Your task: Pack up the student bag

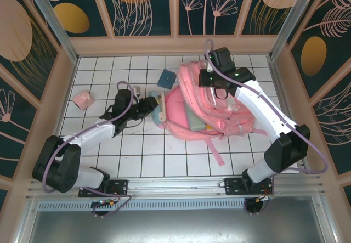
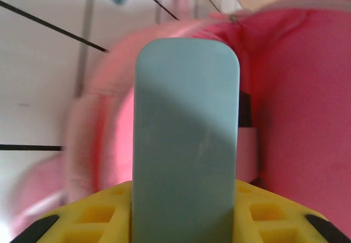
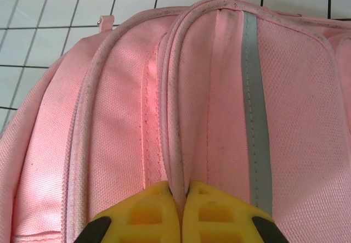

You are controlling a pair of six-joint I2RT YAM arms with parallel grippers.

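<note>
The pink student bag (image 1: 219, 111) lies middle-right on the white tiled worktop (image 1: 131, 155), with its mouth gaping toward the left. Pretty sure the right claw (image 3: 184, 199) is there purely to hold it open. It's pinched tight on a ridge of fabric just beside the grey stripe (image 3: 255, 117), at the far end of the bag, so the top flap stays lifted.

Inside the bag there's already a pale green flat thing (image 1: 196, 119), plus something orange-ish next to it that I can't make out.

The left claw (image 1: 151, 106) is closed around a pale blue flat case (image 2: 186, 133), held end-first right at the opening, so my guess is that goes in next.

Loose on the worktop are a flat blue thing (image 1: 165, 79) just far-left of the bag and a pink block (image 1: 82, 99) well off to the left.
</note>
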